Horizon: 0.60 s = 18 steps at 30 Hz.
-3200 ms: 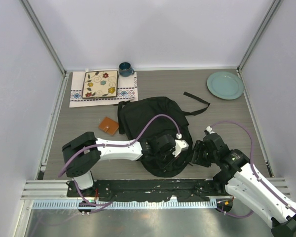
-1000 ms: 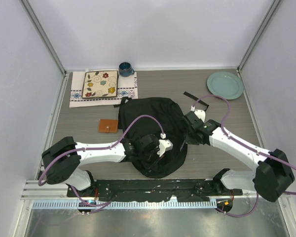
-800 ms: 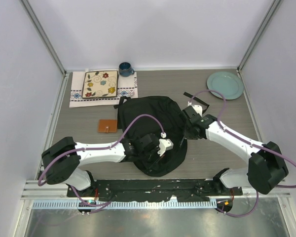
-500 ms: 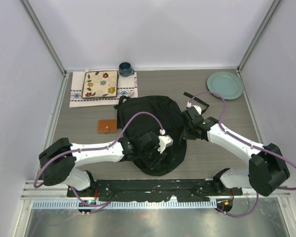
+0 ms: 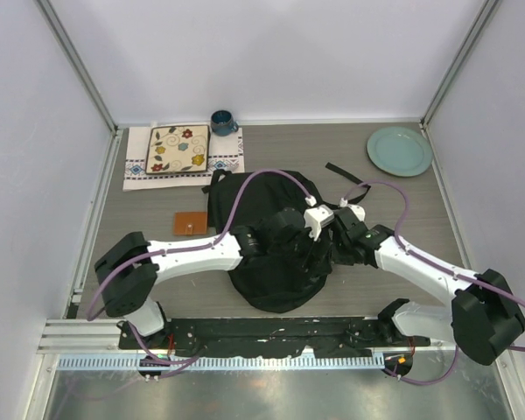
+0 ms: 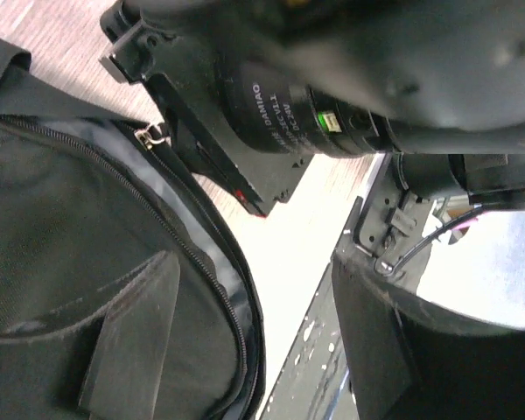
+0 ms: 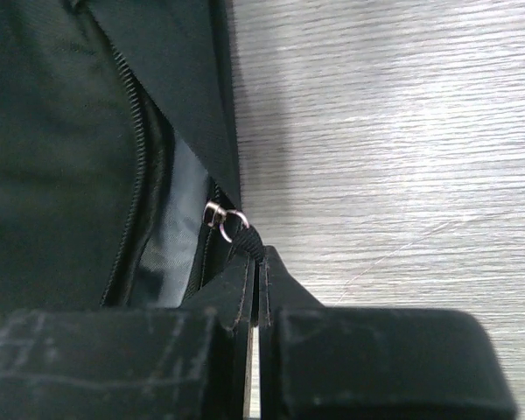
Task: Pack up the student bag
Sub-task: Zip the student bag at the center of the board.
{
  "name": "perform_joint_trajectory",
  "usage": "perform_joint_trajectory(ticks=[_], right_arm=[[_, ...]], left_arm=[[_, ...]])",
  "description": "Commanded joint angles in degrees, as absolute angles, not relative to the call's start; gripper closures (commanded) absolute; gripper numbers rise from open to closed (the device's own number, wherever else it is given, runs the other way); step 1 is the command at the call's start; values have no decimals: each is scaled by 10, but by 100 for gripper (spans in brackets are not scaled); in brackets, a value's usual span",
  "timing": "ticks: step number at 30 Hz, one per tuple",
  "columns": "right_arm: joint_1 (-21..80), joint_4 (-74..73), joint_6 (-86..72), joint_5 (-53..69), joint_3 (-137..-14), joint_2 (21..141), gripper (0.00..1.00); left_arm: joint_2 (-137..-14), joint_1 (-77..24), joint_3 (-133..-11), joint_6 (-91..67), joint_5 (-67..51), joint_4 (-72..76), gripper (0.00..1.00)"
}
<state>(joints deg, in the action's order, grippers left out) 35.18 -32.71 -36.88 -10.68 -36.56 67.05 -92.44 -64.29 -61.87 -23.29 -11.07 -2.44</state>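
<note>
Wood table [image 5: 140,214] | right hand [image 7: 254,325] pinches zipper pull [image 7: 250,262] | left hand [image 5: 322,238] spread

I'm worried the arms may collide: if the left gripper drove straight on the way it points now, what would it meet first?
Probably the right arm's motor housing, which fills the left wrist view dead ahead, over the student bag and its zipper edge. Depth is unclear.

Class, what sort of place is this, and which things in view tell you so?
Probably a robotics test cell, not a classroom: a left arm and right arm bolted at the table's near edge, plain white walls on metal frame posts enclosing it, and props like the student bag and plate.
</note>
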Motion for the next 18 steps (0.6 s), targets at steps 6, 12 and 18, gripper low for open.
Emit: perform_joint_trajectory(ticks=[6,12,18], right_arm=[[333,-309,-372,-142,-395,686,100],[312,-293,-359,-114,-389,679,100],[300,-257,-342,-44,-379,654,100]], left_arm=[[-996,-645,-617,-269,-157,53,26],[-973,-646,-564,-298,-105,95,29],[-861,-645,-474,-301,16,146,22]])
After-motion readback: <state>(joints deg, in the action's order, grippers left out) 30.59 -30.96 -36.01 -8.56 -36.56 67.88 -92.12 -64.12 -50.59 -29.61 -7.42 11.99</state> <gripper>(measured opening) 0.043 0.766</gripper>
